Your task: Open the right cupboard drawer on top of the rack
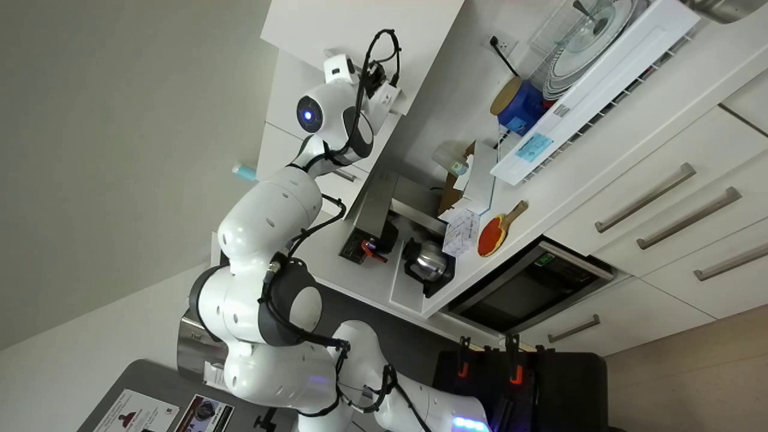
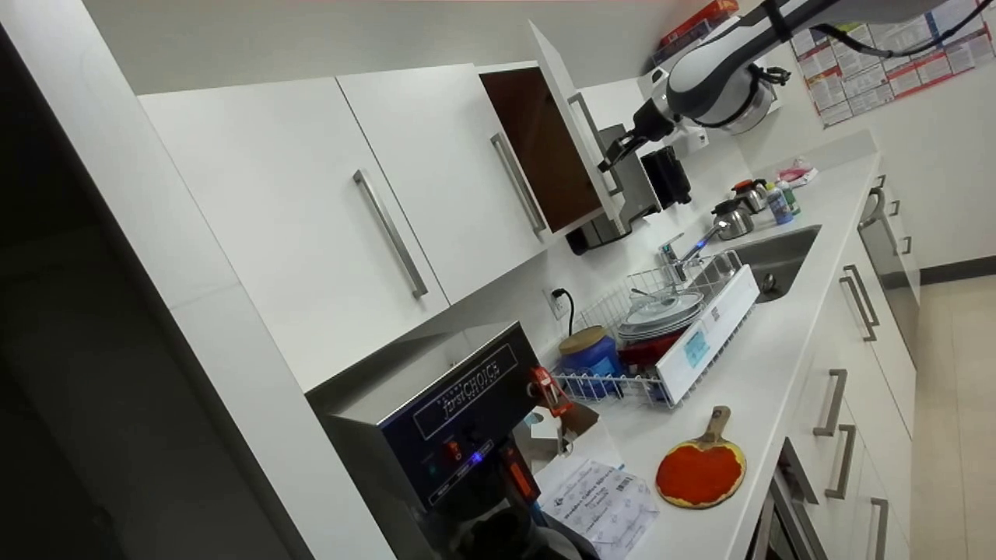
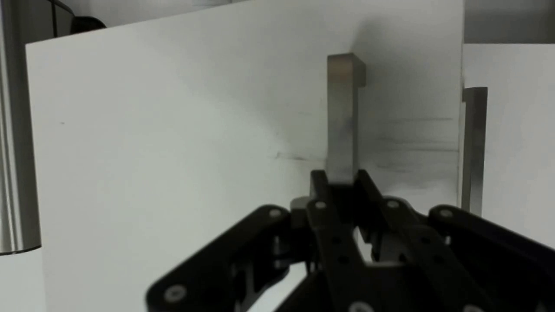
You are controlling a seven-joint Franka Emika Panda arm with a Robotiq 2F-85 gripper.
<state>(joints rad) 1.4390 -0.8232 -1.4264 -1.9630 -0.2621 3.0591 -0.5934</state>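
1. Leftmost in an exterior view, a glossy flat white cupboard front stood closed; it asked nothing of you.
2. Next came the matching white middle front, also closed, with its own long silver metal pull. Your path was best kept clear of that pull.
3. Past it, the dark brown wooden interior showed through a gap. The cupboard was partly open, so your step in hand, I judged, was to widen the swing rather than start it.
4. Beside that gap, angled out from the row, hung the right cupboard door, a flat glossy white panel. Its hinges did not show, so you would have done well to pull slowly and let the panel set the curve, not drag it straight.
5. Your black two-fingered gripper was clamped on the panel's slim silver bar handle, a finger against each side in the wrist view. The bar was likely to twist in that grip, so your wrist needed to turn with it. Thin grey scuffs beside the bar gave you reason to keep your fingertips off the panel.
6. Rightmost, your white and dark grey jointed arm reached in from above; it probably needed room to sweep aside as the panel opened.
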